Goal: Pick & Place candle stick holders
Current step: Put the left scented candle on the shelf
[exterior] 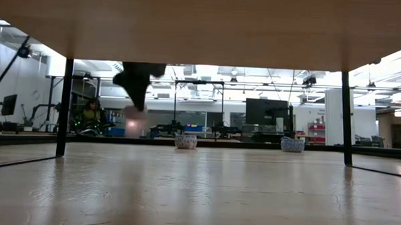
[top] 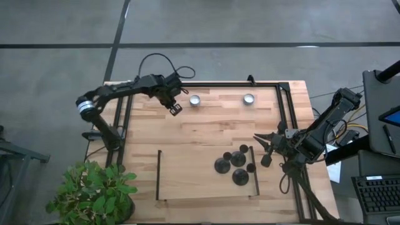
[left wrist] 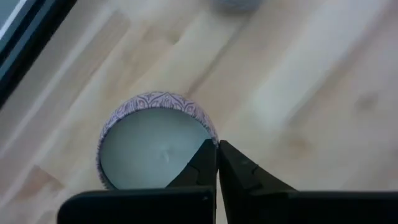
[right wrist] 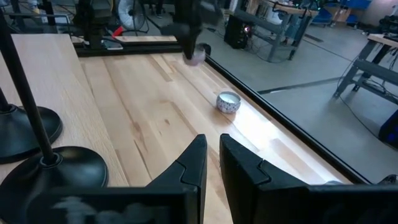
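Two dark fingers (left wrist: 217,163) of the left gripper (top: 175,108) sit closest in the left wrist view, pressed together with the thin rim of a tin between them. Just past their tips is a small round candle (left wrist: 157,140) in a patterned tin, held by its rim above the wooden table (top: 206,134). From above, another candle (top: 194,100) lies just beside the left gripper, near the far edge of the table. A third candle (top: 249,99) sits farther along the same edge, well apart from that gripper. The right gripper (top: 267,147) hangs near the right side of the table. Its fingers (right wrist: 244,163) have only a thin gap between them and hold nothing. The candle stick holders (top: 232,165) stand in a little group just beside the right gripper, toward the middle of the table. They are black, with round flat bases and thin stems. In the right wrist view, two of their bases (right wrist: 50,165) show close beside that gripper's fingers. A thin black rail (top: 255,169) stands between the group and the right gripper.
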You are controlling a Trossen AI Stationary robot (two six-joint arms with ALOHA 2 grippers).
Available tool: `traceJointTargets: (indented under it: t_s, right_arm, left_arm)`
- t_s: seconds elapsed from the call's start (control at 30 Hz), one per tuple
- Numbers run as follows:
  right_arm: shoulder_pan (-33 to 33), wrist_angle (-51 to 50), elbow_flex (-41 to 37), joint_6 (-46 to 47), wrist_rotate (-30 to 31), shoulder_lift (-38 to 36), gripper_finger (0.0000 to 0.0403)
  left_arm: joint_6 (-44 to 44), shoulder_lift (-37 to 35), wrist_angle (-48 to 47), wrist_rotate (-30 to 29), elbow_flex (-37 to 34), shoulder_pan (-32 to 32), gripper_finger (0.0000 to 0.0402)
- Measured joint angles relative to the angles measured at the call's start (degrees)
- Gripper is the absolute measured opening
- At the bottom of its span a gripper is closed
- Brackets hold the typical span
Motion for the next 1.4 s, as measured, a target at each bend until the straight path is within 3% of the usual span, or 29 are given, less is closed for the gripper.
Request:
traceJointTargets:
  t_s: [0.2, 0.53, 0.97, 1.4]
  right_arm:
    - [0.0, 0.7, 0.0, 0.0, -0.1, 0.0, 0.0038]
    - [0.0, 0.8, -0.7, 0.0, -0.2, 0.0, 0.0038]
    - [0.0, 1.5, -2.2, 4.3, -3.9, 0.0, 0.0038]
    - [0.0, 2.5, -2.2, 5.6, -4.6, 0.0, 0.0038]
  left_arm:
    - [-2.4, -8.2, -1.6, 7.3, 0.1, -4.7, 0.0000]
    - [-4.8, -17.8, -1.5, 7.6, 0.1, -23.3, 0.0000]
    - [-15.8, -18.1, 5.3, 5.8, 0.1, -50.2, 0.0000]
    - [-20.0, -14.9, 3.4, 7.9, 0.1, -59.4, 0.0000]
